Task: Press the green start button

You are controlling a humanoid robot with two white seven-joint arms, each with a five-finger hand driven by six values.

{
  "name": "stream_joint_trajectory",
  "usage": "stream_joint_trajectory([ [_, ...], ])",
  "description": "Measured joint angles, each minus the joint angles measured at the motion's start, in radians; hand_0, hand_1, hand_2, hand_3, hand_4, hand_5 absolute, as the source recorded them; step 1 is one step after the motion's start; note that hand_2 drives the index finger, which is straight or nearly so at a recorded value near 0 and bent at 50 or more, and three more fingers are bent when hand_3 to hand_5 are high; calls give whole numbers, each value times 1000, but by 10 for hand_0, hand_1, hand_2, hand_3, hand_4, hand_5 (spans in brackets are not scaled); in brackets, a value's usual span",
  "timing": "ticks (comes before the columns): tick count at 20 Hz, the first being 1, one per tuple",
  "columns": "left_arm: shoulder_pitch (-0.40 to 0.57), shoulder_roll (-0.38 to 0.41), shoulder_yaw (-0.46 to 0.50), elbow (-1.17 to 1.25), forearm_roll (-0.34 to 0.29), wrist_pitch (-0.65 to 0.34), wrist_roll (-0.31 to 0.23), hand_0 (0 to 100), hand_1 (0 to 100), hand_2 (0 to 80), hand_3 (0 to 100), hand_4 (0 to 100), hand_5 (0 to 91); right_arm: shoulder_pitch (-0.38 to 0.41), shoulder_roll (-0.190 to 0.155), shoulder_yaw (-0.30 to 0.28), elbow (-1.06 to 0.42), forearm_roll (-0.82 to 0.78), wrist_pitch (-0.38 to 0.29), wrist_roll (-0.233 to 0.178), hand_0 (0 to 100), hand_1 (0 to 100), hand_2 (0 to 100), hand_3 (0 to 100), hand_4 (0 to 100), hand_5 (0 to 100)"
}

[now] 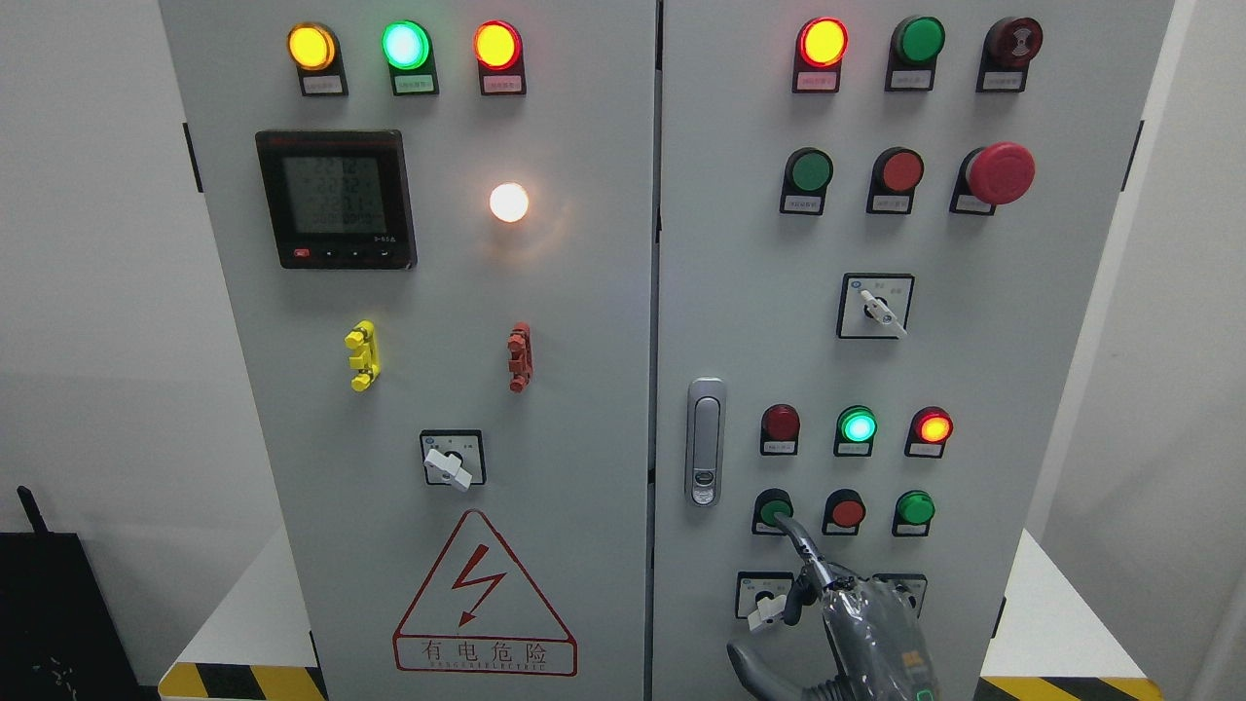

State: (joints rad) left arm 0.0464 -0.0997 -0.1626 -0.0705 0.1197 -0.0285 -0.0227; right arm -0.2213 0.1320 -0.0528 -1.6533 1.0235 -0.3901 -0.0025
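Note:
A green push button [775,506] sits at the left of the lower button row on the right cabinet door [973,370]. My right hand [827,594] comes up from the bottom edge, right of the middle. Its index finger [793,535] is stretched out, with the tip touching the lower edge of that green button. The other fingers are curled and the thumb [751,660] sticks out to the lower left. The hand holds nothing. It hides part of the selector switches below the button row. My left arm is not in view.
A red button [847,511] and a second green button [915,507] sit right of the touched one. Indicator lamps [858,426] are above, a door handle [705,440] to the left, a selector switch [764,599] below, and a red emergency stop [1001,173] top right.

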Motion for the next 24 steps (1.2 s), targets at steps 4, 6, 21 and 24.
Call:
stream_joint_trajectory([
  [4, 0, 0, 0, 0, 0, 0, 0, 120, 556, 0, 0, 0, 0, -13, 0, 1, 20, 1, 0, -5, 69, 127, 0, 751, 684, 720],
  [6, 0, 0, 0, 0, 0, 0, 0, 120, 556, 0, 0, 0, 0, -18, 0, 1, 29, 2, -1, -6, 70, 127, 0, 750, 685, 720],
  [21, 0, 0, 0, 0, 0, 0, 0, 120, 556, 0, 0, 0, 0, -27, 2, 2, 45, -6, 1, -11, 94, 122, 0, 743, 678, 707],
  [24, 0, 0, 0, 0, 0, 0, 0, 120, 556, 0, 0, 0, 0, -21, 2, 2, 37, -21, 3, -6, 94, 126, 0, 738, 677, 702],
])
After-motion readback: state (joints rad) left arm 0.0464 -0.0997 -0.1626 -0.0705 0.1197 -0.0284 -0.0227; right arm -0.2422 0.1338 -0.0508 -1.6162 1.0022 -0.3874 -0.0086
